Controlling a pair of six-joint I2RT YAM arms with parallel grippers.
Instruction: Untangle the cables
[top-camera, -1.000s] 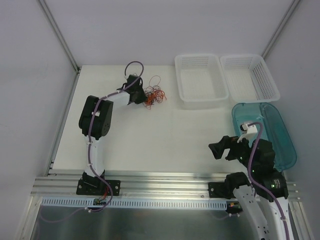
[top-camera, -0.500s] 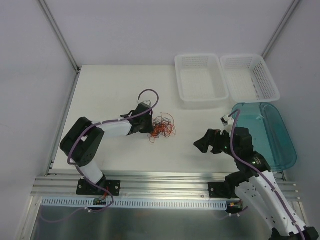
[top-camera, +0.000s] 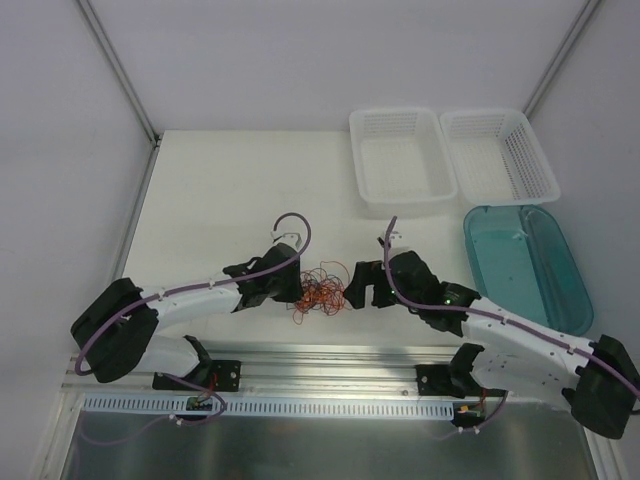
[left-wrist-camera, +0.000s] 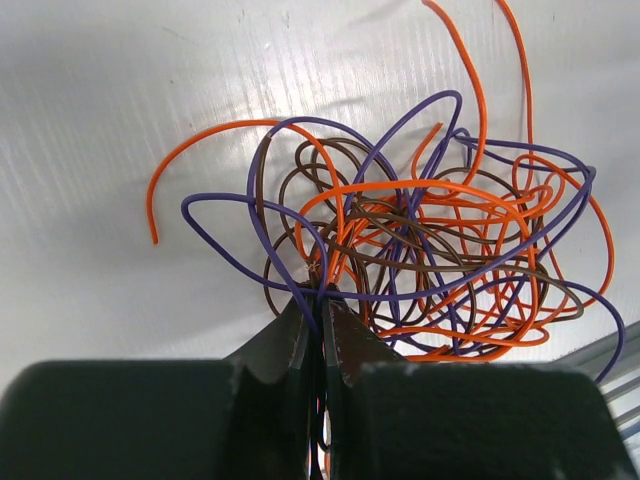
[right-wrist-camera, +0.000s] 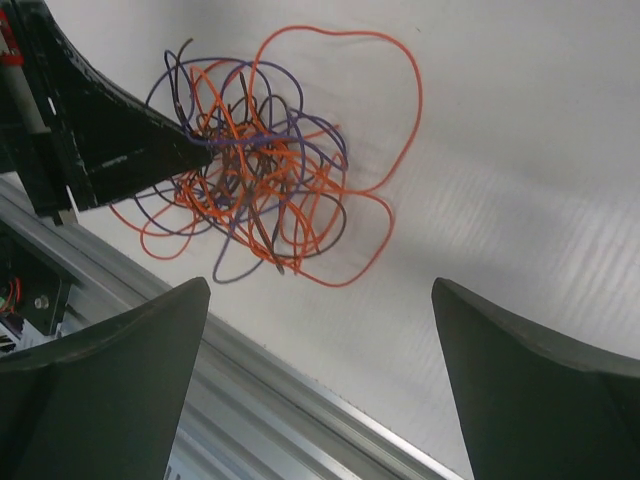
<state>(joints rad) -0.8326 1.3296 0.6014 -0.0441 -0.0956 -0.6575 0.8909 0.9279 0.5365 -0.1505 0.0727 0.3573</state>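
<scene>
Cables (left-wrist-camera: 430, 240), thin orange, purple and brown strands clumped near the table's (top-camera: 220, 190) front edge, are pinched by the closed left gripper (left-wrist-camera: 320, 305); the right gripper (right-wrist-camera: 320, 288) is spread wide and empty. They are judged light and springy, so a loose outer loop suits grasping.

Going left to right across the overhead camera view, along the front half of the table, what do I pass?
left gripper → cables → right gripper → teal tray
</scene>
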